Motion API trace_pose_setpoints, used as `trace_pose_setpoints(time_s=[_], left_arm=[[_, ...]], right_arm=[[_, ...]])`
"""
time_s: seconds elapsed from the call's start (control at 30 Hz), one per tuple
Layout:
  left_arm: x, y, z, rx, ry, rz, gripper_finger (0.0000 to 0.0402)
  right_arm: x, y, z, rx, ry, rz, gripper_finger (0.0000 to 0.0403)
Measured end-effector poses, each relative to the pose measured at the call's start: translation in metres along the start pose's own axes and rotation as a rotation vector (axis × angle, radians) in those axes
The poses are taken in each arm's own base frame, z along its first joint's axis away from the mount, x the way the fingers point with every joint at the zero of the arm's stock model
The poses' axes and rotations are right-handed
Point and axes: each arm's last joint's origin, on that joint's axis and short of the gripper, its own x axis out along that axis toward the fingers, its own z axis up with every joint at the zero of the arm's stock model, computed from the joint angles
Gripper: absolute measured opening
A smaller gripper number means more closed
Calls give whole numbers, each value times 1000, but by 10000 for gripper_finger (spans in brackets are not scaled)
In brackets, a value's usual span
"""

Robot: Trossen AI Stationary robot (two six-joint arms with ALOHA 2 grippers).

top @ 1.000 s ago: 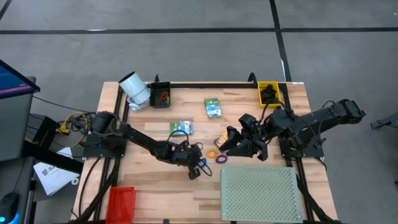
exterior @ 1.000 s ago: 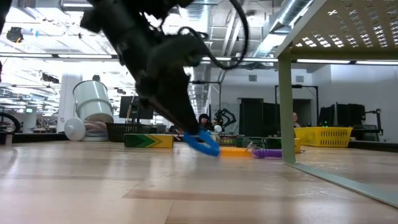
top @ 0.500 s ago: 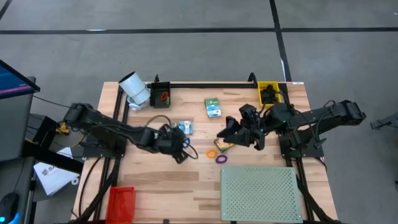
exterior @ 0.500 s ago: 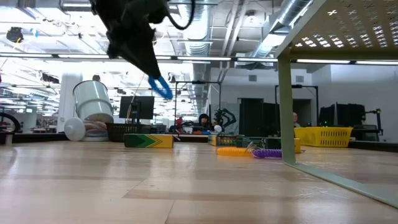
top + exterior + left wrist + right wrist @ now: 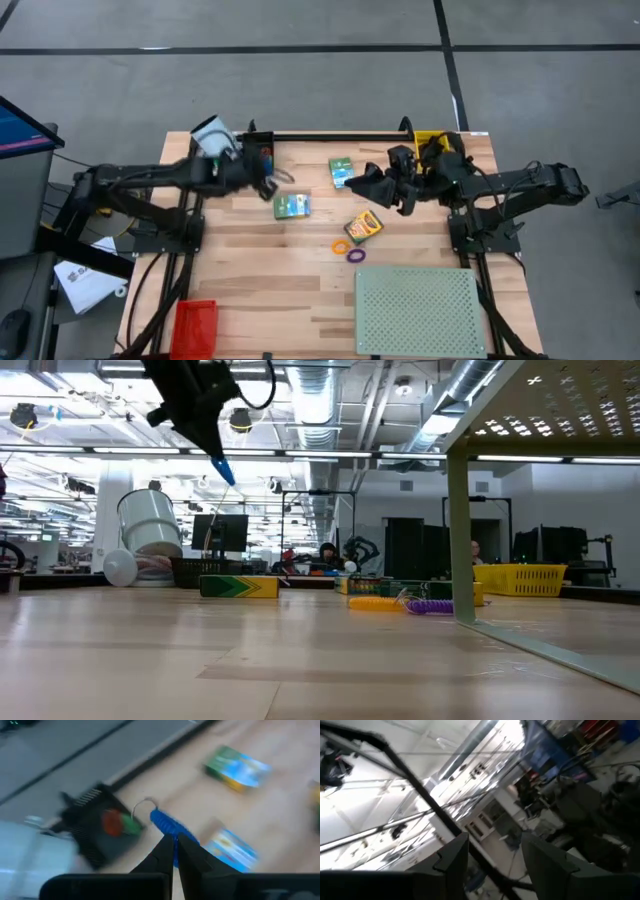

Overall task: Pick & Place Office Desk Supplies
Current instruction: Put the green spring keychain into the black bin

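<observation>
From my remote seat: the left gripper [image 5: 173,851] is pinched tight on a blue ring [image 5: 167,826], carrying it in the air near the back left of the table [image 5: 260,290]. The wrist cam shows the ring sticking out past the fingertips, with the black bin [image 5: 97,830] just beyond it; there's something red and green sitting inside that bin. In the overhead the gripper [image 5: 268,184] sits right beside the bin [image 5: 258,152], next to the white cylinder [image 5: 214,143] lying on its side. In the low cam the ring [image 5: 222,468] hangs well above the wood.

The right gripper [image 5: 352,182] is up off the table near the back green box [image 5: 342,172], with its fingers [image 5: 454,857] spread apart and nothing between them; its wrist cam just stares at the ceiling.

Other supplies on the table: a second green box [image 5: 292,206] around the middle, the crayon box [image 5: 363,227] to the right of it, and an orange ring [image 5: 341,246] and purple ring [image 5: 355,255] just in front of the crayon box. The yellow bin [image 5: 432,150] at the back right corner has dark stuff in it, can't tell what. The perforated board [image 5: 418,310] stands at front right, and a red tray [image 5: 194,325] at the front left corner.
</observation>
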Motion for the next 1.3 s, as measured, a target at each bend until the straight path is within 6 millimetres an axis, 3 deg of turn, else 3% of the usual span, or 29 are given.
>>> trace_pose_setpoints(time_s=[0.2, 0.37, 0.57, 0.67, 0.9, 1.1, 1.3], left_arm=[[28, 54, 23, -11, 7, 190, 3], [58, 90, 39, -61, 22, 217, 3], [99, 120, 39, -108, 126, 210, 3], [119, 124, 34, -113, 203, 174, 3], [156, 113, 24, -14, 291, 141, 3], [174, 103, 15, 53, 359, 125, 3], [177, 100, 13, 72, 367, 121, 3]], right_arm=[[-1, -6, 7, -26, -69, -61, 179], [-1, -7, 8, -36, -114, -103, 179], [-1, -8, 9, -38, -160, -148, 179], [-1, -8, 9, -41, -179, -167, 179], [-1, -9, 10, -44, -200, -188, 179], [-1, -9, 10, -44, -204, -193, 179], [-1, -9, 10, -44, -204, -193, 179]])
